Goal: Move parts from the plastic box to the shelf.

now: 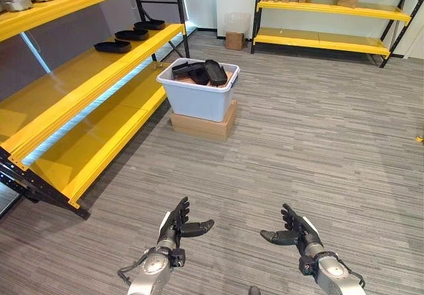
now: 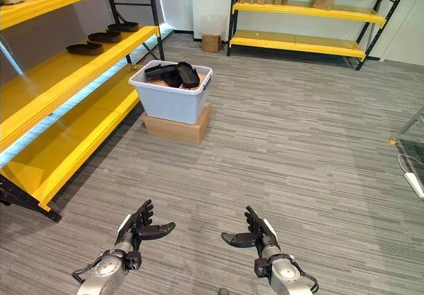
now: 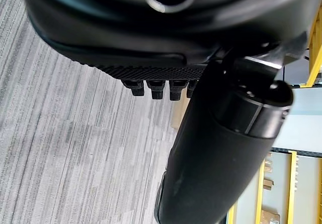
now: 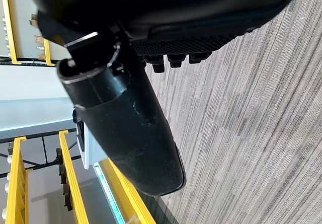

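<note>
Parts (image 1: 207, 71): dark, flat, oblong moulded trays, matte black plastic by the look, heaped at angles in the plastic box (image 1: 197, 99), upper centre of the frame

Plastic box: pale grey-white tub, smooth walls, rolled rim, open top; sits on a low brown cardboard carton (image 1: 203, 125) on grey striped carpet, just beside the end of the near shelf

Shelf (image 1: 79, 83): yellow boards on black steel uprights, running up the left side of the frame; three like trays (image 1: 112, 46) already lie in a row on its middle level, long axes across the board

Left hand (image 1: 177, 227): lower centre-left, fingers straight and spread, thumb out, holding nothing

Right hand (image 1: 296, 232): lower centre-right, likewise spread and empty

Key relation: box lies well apart from both hands, ahead and slightly left; left hand judged a little nearer, and nearer the shelf too. Approach on foot seems needed before any reach
</note>
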Controlling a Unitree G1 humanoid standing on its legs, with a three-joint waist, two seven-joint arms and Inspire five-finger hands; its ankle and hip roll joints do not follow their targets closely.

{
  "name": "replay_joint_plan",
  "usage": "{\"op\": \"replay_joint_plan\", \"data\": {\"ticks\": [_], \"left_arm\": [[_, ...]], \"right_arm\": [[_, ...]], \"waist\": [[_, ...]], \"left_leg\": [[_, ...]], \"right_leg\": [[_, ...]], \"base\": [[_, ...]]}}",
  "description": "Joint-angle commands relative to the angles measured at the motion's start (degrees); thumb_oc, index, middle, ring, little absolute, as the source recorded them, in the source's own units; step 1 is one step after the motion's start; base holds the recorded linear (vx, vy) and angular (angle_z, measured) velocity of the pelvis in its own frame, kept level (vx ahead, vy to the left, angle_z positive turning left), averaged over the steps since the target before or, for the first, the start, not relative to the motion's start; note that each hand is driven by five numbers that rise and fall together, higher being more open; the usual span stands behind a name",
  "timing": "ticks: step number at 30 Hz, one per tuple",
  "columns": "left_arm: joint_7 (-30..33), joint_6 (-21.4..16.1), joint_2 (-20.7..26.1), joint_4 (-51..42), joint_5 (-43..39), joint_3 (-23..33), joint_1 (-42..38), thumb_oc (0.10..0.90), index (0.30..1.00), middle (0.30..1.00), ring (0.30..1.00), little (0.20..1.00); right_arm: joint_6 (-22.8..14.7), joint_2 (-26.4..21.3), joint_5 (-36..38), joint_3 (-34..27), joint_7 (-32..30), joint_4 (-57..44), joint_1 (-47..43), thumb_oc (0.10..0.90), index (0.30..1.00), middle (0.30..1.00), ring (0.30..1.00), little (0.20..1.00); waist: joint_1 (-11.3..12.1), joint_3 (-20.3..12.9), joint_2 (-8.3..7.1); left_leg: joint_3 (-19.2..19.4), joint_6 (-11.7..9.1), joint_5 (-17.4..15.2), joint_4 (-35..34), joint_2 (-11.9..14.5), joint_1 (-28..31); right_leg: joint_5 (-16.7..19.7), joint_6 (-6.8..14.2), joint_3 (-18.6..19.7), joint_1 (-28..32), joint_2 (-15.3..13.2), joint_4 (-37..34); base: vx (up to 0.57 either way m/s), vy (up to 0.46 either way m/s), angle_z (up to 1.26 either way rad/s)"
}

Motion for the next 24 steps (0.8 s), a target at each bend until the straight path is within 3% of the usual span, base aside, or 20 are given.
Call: {"op": "replay_joint_plan", "data": {"ticks": [1,24], "left_arm": [[-0.83,-4.08,1.28,0.35,1.53,2.74,-4.51,0.900,1.000,1.000,1.000,1.000],[-0.34,-3.90,1.29,0.76,2.41,2.89,-4.55,0.900,1.000,1.000,1.000,1.000]], "right_arm": [[-4.76,-0.59,1.23,-0.73,0.53,-2.20,-4.58,0.900,1.000,1.000,1.000,1.000],[-4.44,-0.68,1.29,-0.90,0.31,-2.13,-4.49,0.900,1.000,1.000,1.000,1.000]], "waist": [[0.15,-2.58,-1.47],[0.32,-2.32,-1.35]], "left_leg": [[0.01,-6.85,0.14,-0.44,7.89,1.03],[0.03,-6.82,-0.05,-0.44,7.95,1.12]], "right_leg": [[-7.28,6.22,1.61,1.82,-4.91,2.66],[-7.68,6.29,1.32,1.90,-5.02,2.92]], "base": [[0.00,0.000,0.00],[0.00,0.000,0.00]]}}
